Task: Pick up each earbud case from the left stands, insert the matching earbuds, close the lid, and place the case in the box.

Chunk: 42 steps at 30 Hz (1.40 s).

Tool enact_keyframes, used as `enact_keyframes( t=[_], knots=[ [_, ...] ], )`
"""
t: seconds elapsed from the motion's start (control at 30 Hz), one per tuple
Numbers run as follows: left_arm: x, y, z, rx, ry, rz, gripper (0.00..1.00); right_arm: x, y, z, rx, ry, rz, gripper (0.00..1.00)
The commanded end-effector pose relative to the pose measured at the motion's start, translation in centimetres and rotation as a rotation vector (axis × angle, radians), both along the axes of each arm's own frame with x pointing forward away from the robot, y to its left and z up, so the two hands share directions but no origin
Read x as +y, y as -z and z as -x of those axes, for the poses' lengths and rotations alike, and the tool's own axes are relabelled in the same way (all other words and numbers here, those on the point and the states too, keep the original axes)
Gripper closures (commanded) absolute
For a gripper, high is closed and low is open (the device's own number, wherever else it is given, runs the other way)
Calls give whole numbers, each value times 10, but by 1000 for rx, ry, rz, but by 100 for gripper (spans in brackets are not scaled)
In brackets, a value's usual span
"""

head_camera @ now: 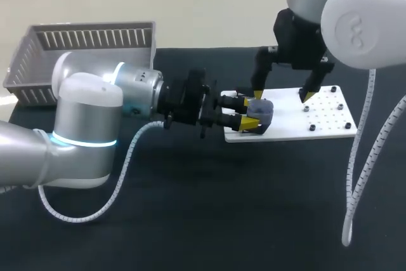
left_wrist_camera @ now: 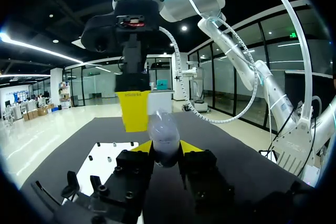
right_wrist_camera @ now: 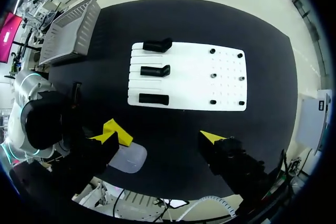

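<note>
My left gripper point(head_camera: 250, 112) is shut on a pale lavender earbud case point(head_camera: 262, 109), held just above the near-left corner of the white board point(head_camera: 317, 132). In the left wrist view the case point(left_wrist_camera: 164, 139) stands upright between my yellow tips. My right gripper point(head_camera: 283, 97) hangs open over the board, and one of its fingers point(head_camera: 257, 95) is right beside the case. From the right wrist the case point(right_wrist_camera: 129, 159) lies under and beside one yellow fingertip point(right_wrist_camera: 113, 132). Three black stands point(right_wrist_camera: 155, 70) on the board carry no case.
A grey slatted basket point(head_camera: 89, 46) sits at the back left of the black table. Several small dark pieces point(right_wrist_camera: 213, 75) dot the right half of the white board point(right_wrist_camera: 189, 85). My left arm point(head_camera: 127, 96) stretches across the table's middle.
</note>
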State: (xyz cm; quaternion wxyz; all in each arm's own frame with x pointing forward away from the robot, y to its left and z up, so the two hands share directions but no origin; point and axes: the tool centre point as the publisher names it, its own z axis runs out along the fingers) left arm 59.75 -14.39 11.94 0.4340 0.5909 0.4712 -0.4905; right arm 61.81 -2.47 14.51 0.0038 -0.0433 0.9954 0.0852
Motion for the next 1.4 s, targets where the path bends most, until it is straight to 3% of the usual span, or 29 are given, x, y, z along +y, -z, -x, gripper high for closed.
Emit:
enact_keyframes(
  t=[0.03,0.2,0.43,0.83,0.97,1.1,1.2,1.4],
  knots=[
    [0,0,1,0,-3,-1,100,1,-3,1,-14,-2,19,0],
    [0,0,1,0,-3,-1,100,-6,-22,3,-102,24,20,0],
    [0,0,1,0,-3,-1,100,-18,-73,21,-266,21,27,0],
    [0,0,1,0,-3,-1,100,-5,-127,52,-480,-96,-27,0],
    [24,-8,-2,20,-82,24,100,-4,-131,52,-499,-102,-34,0],
    [55,-23,-4,-15,-182,12,100,-4,-132,51,-505,-95,-59,0],
    [85,-25,-13,-21,-285,10,100,-4,-132,51,-505,-95,-59,0],
    [141,-35,-34,-95,-441,-93,100,-4,-132,51,-505,-95,-59,0]
  ],
)
